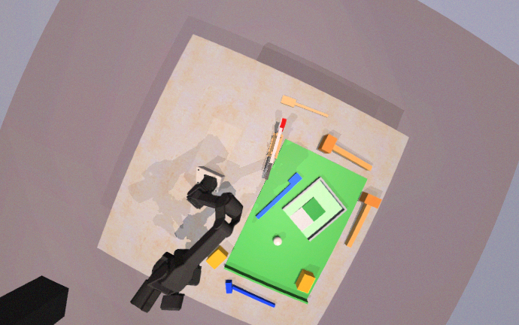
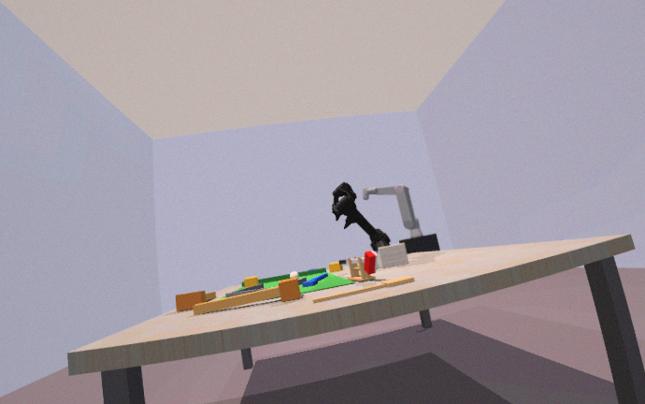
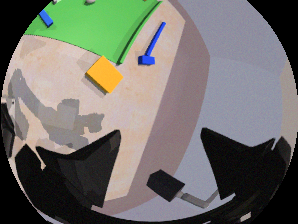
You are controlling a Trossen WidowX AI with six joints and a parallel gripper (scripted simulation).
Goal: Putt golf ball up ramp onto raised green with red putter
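Note:
The red putter [image 1: 283, 123] [image 2: 369, 262] has a red head, a pale shaft and a dark grip; it rests on a small wooden stand beside the green mat [image 1: 264, 248]. The white golf ball [image 1: 277, 241] [image 2: 293, 275] lies on the mat, and its edge shows in the wrist view. The raised green [image 1: 332, 206] has a pale wall, with a whitish sloping patch [image 1: 300, 219], apparently the ramp, facing the ball's side. My gripper [image 2: 341, 223] [image 3: 162, 133] is open and empty, high above the table, away from the putter. Its fingers show in the top view.
A blue club [image 1: 277, 195] lies on the mat; another blue club [image 1: 253, 296] [image 3: 154, 44] lies off its end. Yellow blocks [image 1: 217, 256] [image 1: 305, 281] stand nearby. Orange mallets [image 1: 352, 156] [image 1: 358, 226] lie beyond the mat. A white box [image 2: 393, 255] stands near the arm.

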